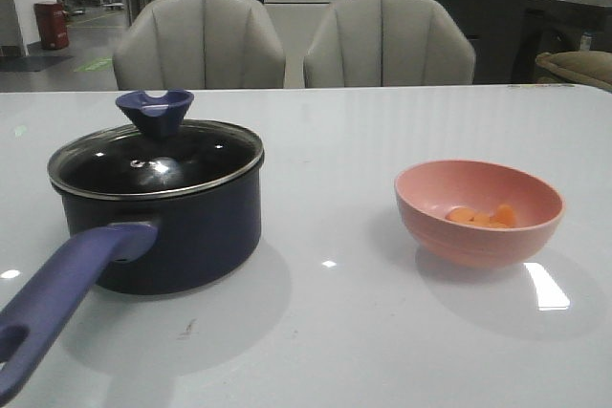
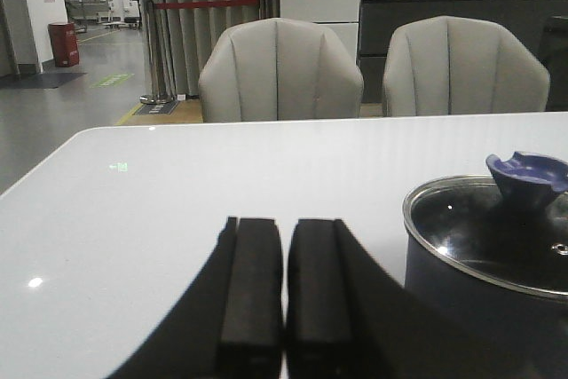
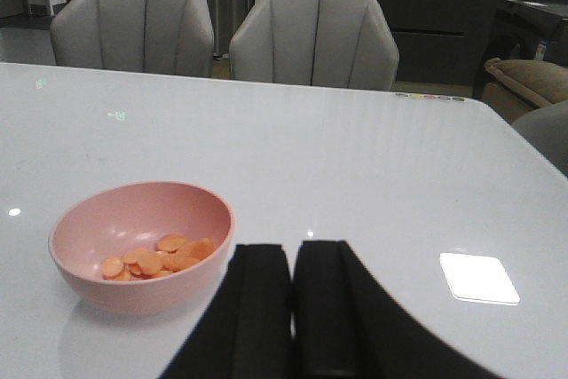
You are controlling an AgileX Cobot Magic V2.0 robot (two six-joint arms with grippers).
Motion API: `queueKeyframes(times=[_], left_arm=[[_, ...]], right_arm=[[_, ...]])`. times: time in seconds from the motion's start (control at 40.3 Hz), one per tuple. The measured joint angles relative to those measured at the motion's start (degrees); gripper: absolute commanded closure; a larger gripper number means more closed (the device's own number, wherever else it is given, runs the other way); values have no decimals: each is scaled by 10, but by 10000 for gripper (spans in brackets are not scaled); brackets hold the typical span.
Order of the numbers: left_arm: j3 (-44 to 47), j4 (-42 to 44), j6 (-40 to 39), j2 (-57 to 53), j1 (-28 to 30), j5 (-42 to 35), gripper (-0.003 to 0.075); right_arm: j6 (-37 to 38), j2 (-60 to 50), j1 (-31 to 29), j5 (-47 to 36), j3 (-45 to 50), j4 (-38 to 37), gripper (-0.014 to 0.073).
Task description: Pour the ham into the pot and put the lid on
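Our left pincer [image 2: 284, 308] hangs low over the tabletop [image 1: 382, 332] with its pads pressed together, holding nothing; our right pincer [image 3: 293, 308] is the same, closed and empty. Neither shows in the front view.

Just beside the left pincer stands the pot [image 1: 172, 226], with the lid [image 1: 158, 161] seated on its rim and the knob [image 1: 154, 112] standing up toward the far side. The handle [image 1: 62, 293] runs toward us. Near the right pincer sits the pink bowl [image 3: 142, 246], well apart from the pot, with the ham [image 3: 160, 256] lying loose in its bottom as thin orange slices.

We judge the lid must come off first, since the pot is covered. Glass with a metal rim is likely stiff, smooth and breakable, so we would take it by the knob, whose notched cone gives the pads something to bite on, and lift straight up. The pot looks heavy enough to stay put.

The bowl looks light and rigid, probably plastic, with a thin rim a pincer can pinch on the near wall. Its glossy side may slip on the shiny tabletop when pushed, so we would close on the rim, not nudge it. The slices are small and loose; they should slide out together when tipped, so a slow tilt over the pot's middle seems wise.
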Motion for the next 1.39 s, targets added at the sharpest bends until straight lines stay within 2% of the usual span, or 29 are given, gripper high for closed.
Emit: queueKeyframes(times=[0.447,0.645,0.918,1.043,1.241,1.39], left_arm=[[0,3,0,0,0,0,607],[0,85,0,0,0,-1,607],[0,96,0,0,0,-1,607],[0,78,0,0,0,-14,607],[-4,-25,0,0,0,-105,607],[-78,-42,0,3,0,-38,607]], right_arm=[[0,0,0,0,0,0,433],[0,0,0,0,0,0,433],[0,0,0,0,0,0,433],[0,0,0,0,0,0,433],[0,0,0,0,0,0,433],[0,0,0,0,0,0,433]])
